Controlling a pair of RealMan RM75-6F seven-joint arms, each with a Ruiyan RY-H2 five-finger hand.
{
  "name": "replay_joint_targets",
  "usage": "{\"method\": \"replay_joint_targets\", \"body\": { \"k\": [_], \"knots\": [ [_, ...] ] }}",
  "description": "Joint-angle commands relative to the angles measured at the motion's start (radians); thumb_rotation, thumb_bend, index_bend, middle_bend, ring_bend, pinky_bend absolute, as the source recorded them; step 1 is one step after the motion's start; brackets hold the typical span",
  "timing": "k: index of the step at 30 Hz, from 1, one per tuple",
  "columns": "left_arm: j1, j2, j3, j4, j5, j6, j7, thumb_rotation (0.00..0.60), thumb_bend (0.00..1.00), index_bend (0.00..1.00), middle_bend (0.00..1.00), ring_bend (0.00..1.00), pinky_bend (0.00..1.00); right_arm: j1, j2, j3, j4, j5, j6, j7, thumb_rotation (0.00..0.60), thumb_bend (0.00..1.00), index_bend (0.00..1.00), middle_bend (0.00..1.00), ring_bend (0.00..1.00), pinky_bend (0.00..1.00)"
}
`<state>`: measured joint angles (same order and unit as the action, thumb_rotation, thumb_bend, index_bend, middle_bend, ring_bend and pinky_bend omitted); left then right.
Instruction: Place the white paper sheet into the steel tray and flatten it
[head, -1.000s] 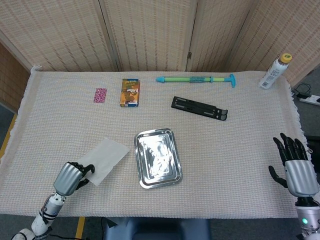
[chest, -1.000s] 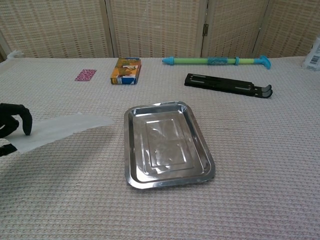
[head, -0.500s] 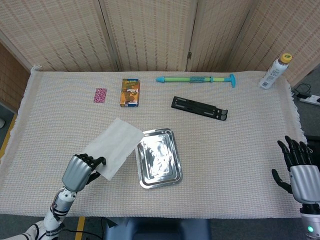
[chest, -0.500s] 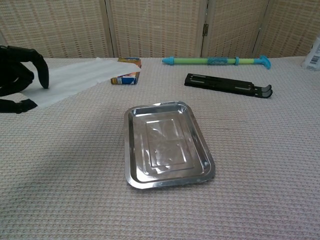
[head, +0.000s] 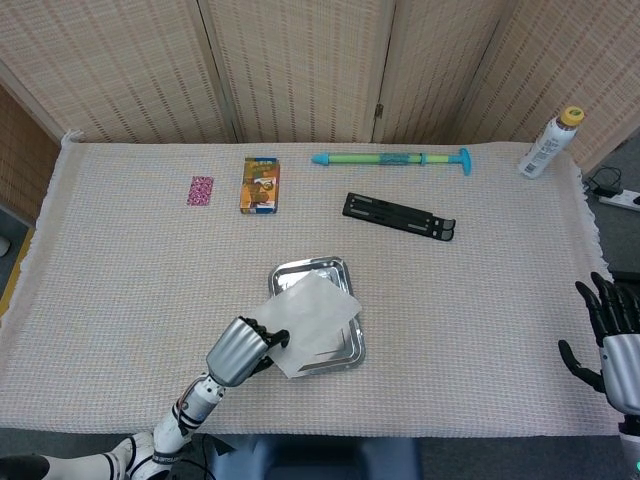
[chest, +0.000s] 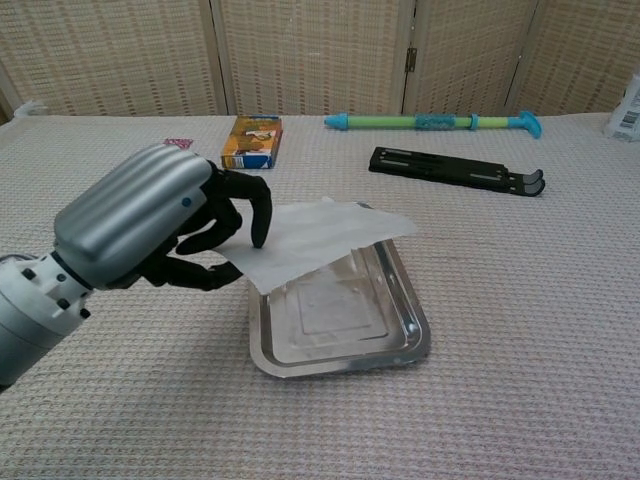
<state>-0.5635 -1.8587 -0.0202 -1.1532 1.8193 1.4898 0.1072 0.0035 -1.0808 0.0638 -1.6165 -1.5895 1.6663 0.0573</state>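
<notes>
Woven beige cloth covers the desk (head: 120, 260). Above the rectangular steel tray (chest: 412, 332) the white paper sheet (chest: 320, 235) hangs tilted, its near edge pinched by the left hand (chest: 165, 225). Behind lie a black folding stand (chest: 455, 168), an orange box (chest: 252, 141) and a green-blue tube (chest: 430, 122). The right hand (head: 618, 335) holds nothing, fingers spread, at the desk's right edge.

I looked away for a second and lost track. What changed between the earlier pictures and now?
The left hand, gripping the white paper sheet throughout, carried it rightward from the cloth to above the steel tray; it is not yet flat inside. The right hand barely moved, staying at the table's right side. Tray and other items stayed put.
</notes>
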Motion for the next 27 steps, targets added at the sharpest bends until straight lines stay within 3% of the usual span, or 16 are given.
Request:
{"method": "replay_joint_targets", "body": {
  "k": [1,8,15,22,27],
  "knots": [
    [0.002,-0.034,0.016,0.039,-0.015,-0.025,-0.014,0.6,0.67,0.66,1.0,1.0,1.0,-0.016,0.014,0.005,-0.006,-0.001,0.027,0.021,0.6,0.4,0.0,0.0,0.0,0.0],
    [0.012,-0.061,0.024,0.055,-0.024,-0.024,-0.013,0.6,0.68,0.65,1.0,1.0,1.0,-0.046,0.046,0.026,-0.013,0.012,0.085,0.075,0.6,0.4,0.0,0.0,0.0,0.0],
    [0.027,-0.061,0.032,0.05,-0.05,-0.045,-0.008,0.6,0.68,0.65,1.0,1.0,1.0,-0.1,0.124,0.024,0.004,-0.051,0.209,0.343,0.6,0.4,0.0,0.0,0.0,0.0],
    [0.05,-0.087,0.055,0.111,-0.092,-0.101,-0.007,0.6,0.68,0.65,1.0,1.0,1.0,-0.126,0.107,0.003,0.049,-0.202,0.341,0.406,0.6,0.4,0.0,0.0,0.0,0.0],
    [0.057,-0.108,0.039,0.125,-0.107,-0.104,0.055,0.6,0.68,0.66,1.0,1.0,1.0,-0.116,0.101,-0.009,0.066,-0.216,0.323,0.414,0.6,0.4,0.0,0.0,0.0,0.0]
  ]
}}
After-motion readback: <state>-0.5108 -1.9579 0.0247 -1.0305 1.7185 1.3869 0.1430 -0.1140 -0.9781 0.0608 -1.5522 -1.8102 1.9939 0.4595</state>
